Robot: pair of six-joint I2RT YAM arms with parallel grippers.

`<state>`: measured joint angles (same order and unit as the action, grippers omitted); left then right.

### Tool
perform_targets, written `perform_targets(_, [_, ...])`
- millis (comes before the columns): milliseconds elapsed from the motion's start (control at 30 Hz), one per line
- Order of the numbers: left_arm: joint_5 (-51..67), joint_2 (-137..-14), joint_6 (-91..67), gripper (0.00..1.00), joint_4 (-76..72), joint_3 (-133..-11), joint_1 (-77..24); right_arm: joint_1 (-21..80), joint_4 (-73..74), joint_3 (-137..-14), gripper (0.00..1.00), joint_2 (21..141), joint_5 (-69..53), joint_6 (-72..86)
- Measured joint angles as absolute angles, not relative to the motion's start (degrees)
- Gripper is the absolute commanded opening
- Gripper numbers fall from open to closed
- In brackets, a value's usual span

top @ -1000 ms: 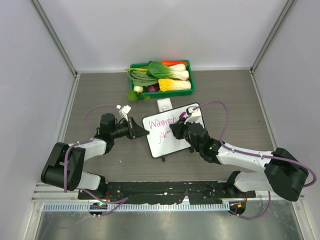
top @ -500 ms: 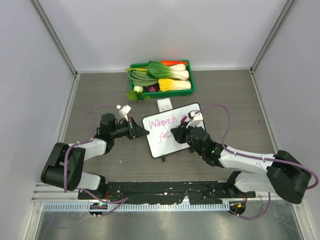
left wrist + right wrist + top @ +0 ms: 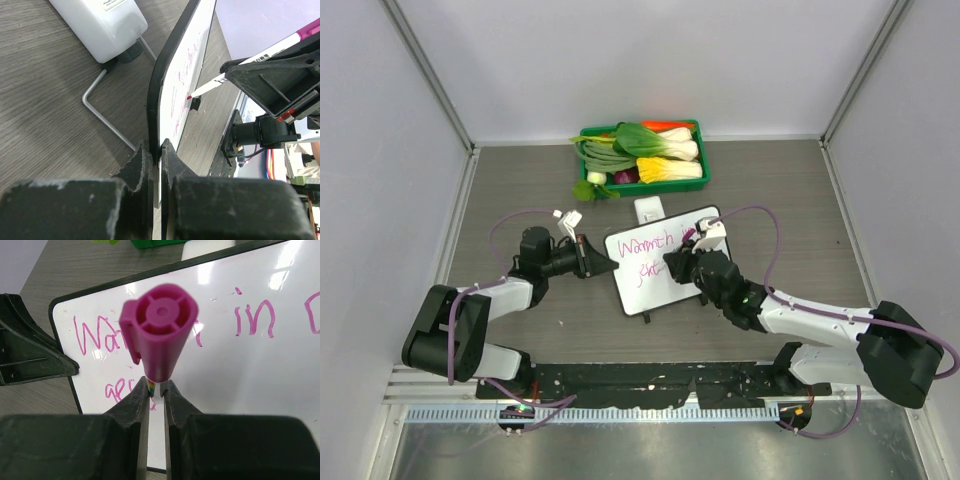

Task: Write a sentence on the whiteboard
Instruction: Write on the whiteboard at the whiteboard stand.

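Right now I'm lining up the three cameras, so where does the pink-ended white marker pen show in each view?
Top external: pink-ended white marker pen at centre, over the board's right half.
Left wrist: the pen at upper right, slanting, tip at the board.
Right wrist: the pen at centre, its pink end facing the camera.
Shared landmark: white dark-rimmed whiteboard.
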<state>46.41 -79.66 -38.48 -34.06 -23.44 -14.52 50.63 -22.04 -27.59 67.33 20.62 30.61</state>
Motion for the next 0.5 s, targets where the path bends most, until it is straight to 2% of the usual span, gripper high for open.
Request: perform_targets(500, [46.5, -79.7, -38.5, 0.00, -34.1, -23.4, -14.5, 48.4, -22.2, -29.3, 0.01, 64.1, 21.0, 28.5])
